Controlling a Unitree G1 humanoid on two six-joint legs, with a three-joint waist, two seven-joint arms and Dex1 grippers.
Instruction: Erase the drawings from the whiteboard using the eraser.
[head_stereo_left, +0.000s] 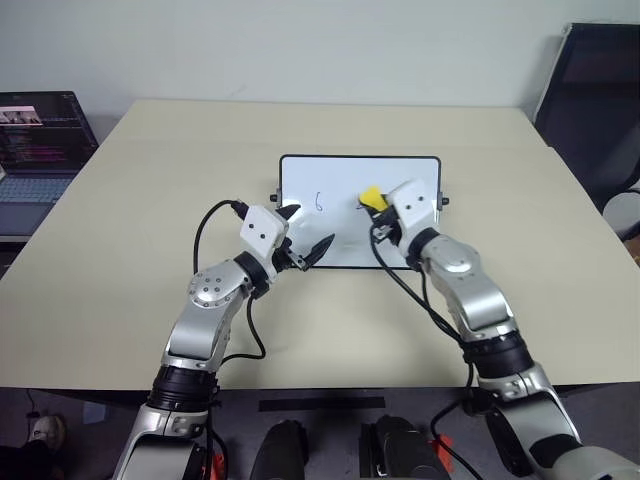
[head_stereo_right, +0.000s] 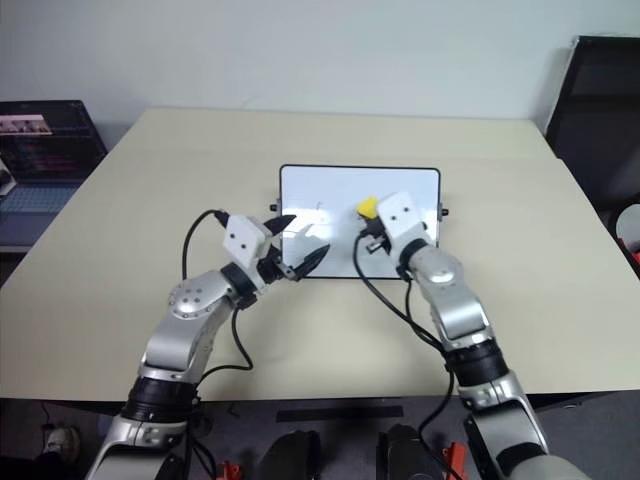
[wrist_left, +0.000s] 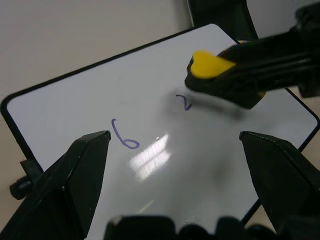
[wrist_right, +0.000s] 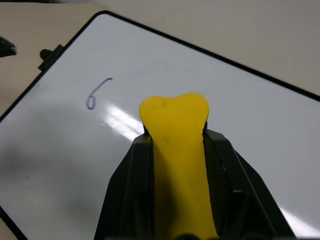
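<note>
Right gripper (wrist_right: 175, 165) clamped tight on small yellow oblong eraser (wrist_right: 176, 130), poised over glossy white black-framed whiteboard (head_stereo_left: 340, 170) by the "2" (wrist_left: 184, 102), ready for wiping. Left gripper (wrist_left: 175, 145) wide open, empty, near the "6" (wrist_left: 122, 136), probably steadying.

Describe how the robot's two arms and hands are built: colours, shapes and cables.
Both arms are silver-grey metal segments with black joint bands. Each wrist carries a white boxy housing with small dark dots. The left hand and right hand each have two black tapered fingers. Loose black cables loop from the wrists along the forearms.
</note>
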